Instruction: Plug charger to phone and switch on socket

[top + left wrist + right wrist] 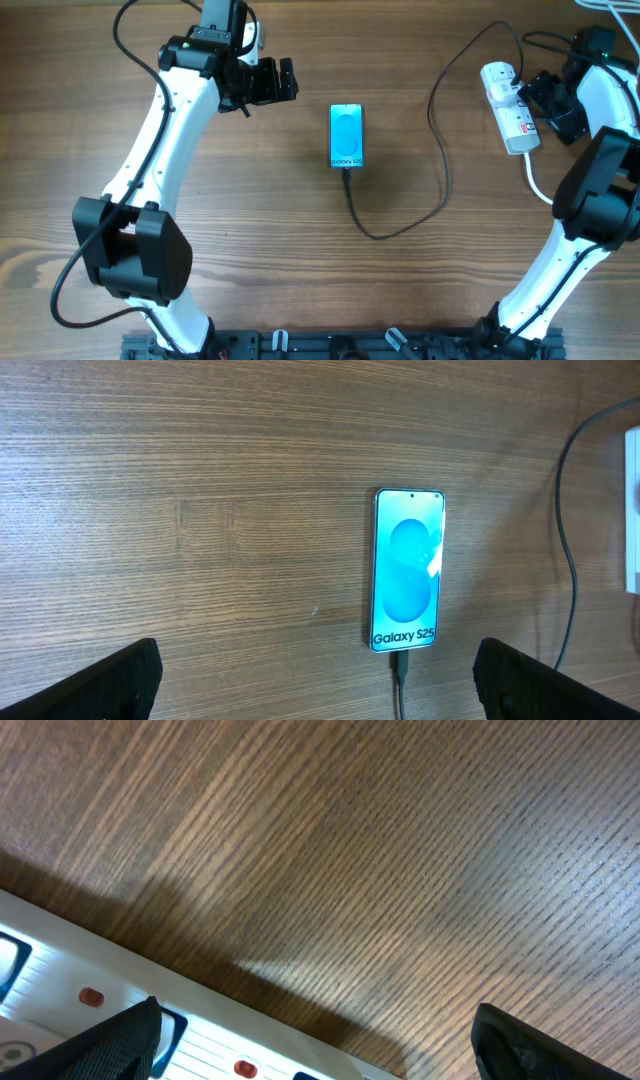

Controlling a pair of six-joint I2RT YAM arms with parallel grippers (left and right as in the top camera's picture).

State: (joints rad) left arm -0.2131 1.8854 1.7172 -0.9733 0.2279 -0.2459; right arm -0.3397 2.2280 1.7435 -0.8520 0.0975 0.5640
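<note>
The phone (346,136) is lying flat near the middle of the wooden surface (300,250), screen up and glowing turquoise, its lettered end facing the robot. The charger (440,150) is running as a thin black loop from that end, sweeping toward the robot and then away again to the socket (510,110) at the far right. In the left wrist view its plug tip (400,665) is sitting right against the phone's lower edge and appears to be seated in the port, though the join is too small to be sure. On that reading the plugging step is looking finished.

The left gripper (287,80) is hanging off to the left of the phone, apart from it, its fingers (110,685) standing wide apart and holding nothing. The right gripper (538,100) is hovering at the socket, its fingers (545,1045) likewise spread and empty. The white strip and its red switch marks (91,996) are showing at the lower left of the right wrist view, just beside one fingertip.

What is remaining is the switch, and nothing here is showing whether any is already on. The right arm is looking best placed for it, needing a fingertip brought down on the correct switch without dragging the strip or its thick white cord (535,175)
</note>
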